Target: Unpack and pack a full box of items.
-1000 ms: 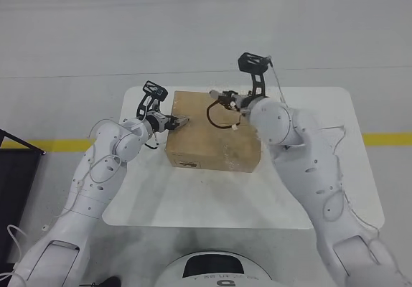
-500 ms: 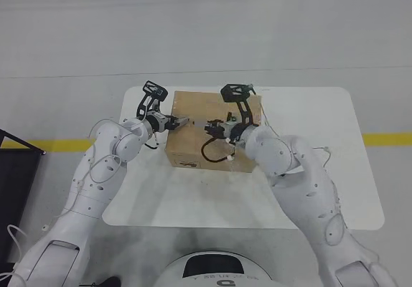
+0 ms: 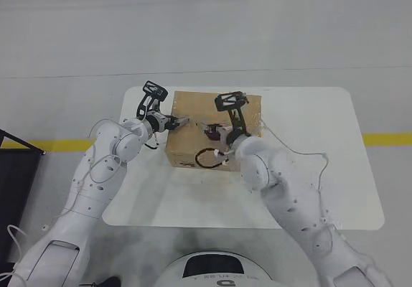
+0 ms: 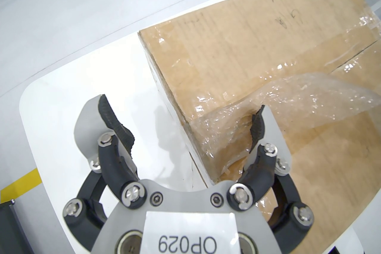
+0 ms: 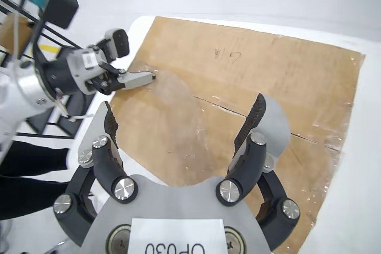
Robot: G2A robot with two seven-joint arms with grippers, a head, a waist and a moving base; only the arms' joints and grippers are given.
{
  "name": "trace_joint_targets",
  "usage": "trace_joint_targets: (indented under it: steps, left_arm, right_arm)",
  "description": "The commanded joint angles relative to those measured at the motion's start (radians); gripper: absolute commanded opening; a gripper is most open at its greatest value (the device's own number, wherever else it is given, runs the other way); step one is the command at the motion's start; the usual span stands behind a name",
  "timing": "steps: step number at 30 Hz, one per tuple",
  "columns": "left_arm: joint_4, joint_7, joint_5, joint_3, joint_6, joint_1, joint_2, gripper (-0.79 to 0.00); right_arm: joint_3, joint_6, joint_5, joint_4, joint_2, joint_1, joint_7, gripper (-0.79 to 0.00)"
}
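My left tool [image 4: 182, 103] gapes wide at the box [image 4: 253, 37] corner, loose tape [image 4: 312, 97] against one finger [image 4: 272, 133] — my right tool [image 5: 184, 101], equally wide, hovers over the box top.

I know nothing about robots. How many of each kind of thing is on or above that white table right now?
Cardboard box: 1
Clear tape, a strip partly lifted from the box: 1
End effectors: 2, the left end effector and the right end effector, both open
Total: 4
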Motion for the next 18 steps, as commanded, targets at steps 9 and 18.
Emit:
trace_joint_targets:
  steps: [9,18]
  left_arm:
    - [0.000,0.000,0.000,0.000,0.000,0.000,0.000,0.000]
    - [0.000,0.000,0.000,0.000,0.000,0.000,0.000,0.000]
  right_arm:
    - [-0.160,0.158,-0.398,0.062,-0.028,0.012,0.089,0.000]
    - [-0.191,0.269,-0.527,0.163,-0.069,0.063,0.193,0.000]
